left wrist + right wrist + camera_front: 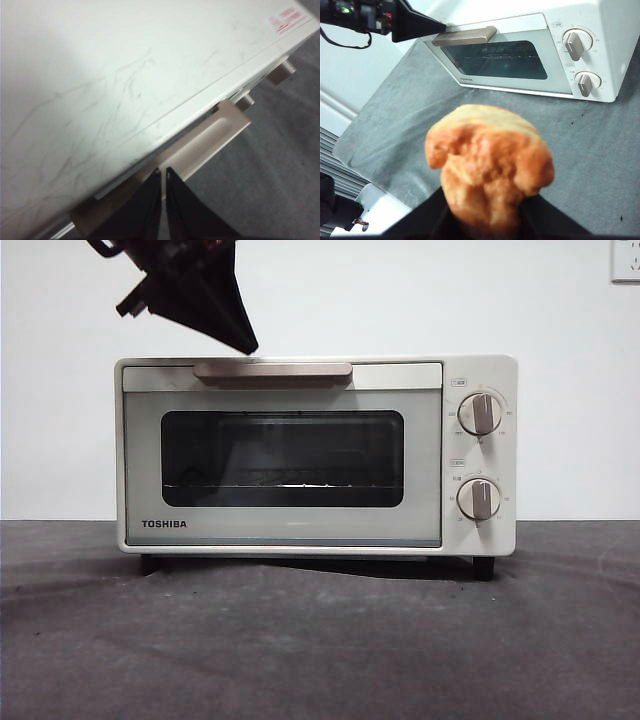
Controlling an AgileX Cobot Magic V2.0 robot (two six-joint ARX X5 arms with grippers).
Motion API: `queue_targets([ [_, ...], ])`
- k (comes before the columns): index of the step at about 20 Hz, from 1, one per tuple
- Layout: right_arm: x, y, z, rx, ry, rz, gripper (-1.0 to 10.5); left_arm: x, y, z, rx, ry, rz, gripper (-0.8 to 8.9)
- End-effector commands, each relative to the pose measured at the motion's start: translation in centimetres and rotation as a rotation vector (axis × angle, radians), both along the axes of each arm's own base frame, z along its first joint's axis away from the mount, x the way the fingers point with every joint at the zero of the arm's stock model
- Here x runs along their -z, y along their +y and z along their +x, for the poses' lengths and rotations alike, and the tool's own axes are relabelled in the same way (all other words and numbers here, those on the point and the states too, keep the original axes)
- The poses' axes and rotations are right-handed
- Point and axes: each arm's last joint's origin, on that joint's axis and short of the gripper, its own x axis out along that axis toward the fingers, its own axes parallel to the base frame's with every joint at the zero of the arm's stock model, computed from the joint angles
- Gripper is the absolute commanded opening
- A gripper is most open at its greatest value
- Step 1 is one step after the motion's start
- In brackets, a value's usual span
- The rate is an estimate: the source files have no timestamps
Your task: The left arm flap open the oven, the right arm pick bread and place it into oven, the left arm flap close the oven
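Note:
The cream-white oven [315, 455] stands on the dark cloth with its door closed. My left gripper [244, 343] comes down from the upper left, and its tip hovers just above the left part of the beige handle [272, 370]. In the left wrist view the left gripper [163, 174] is shut and empty, right at the handle [212, 137] by the oven's top [125, 75]. My right gripper [487, 212] is shut on the golden-orange bread [490, 162], held up in front of the oven [520, 55]. The right gripper is out of the front view.
Two beige knobs [480, 413] sit on the oven's right side. A wire rack [280, 483] shows through the dark window. Grey cloth [320, 640] covers the table in front of the oven. The table's left edge [350, 150] shows in the right wrist view.

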Motion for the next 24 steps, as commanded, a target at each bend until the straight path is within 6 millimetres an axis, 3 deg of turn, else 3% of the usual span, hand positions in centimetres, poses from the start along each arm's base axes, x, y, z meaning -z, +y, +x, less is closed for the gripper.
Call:
queue_targets([
  [1, -0.5, 0.0, -0.1, 0.0, -0.018, 0.013, 1.0, 0.2, -0.5, 0.6, 0.012, 0.001, 0.012, 0.16],
  [14, -0.5, 0.0, -0.1, 0.0, -0.016, 0.015, 1.0, 1.8, -0.5, -0.4, 0.034, 0.154, 0.119, 0.16],
  [24, -0.5, 0.0, -0.1, 0.007, -0.02, 0.008, 1.0, 3.6, -3.3, -3.0, 0.09, 0.185, 0.259, 0.16],
])
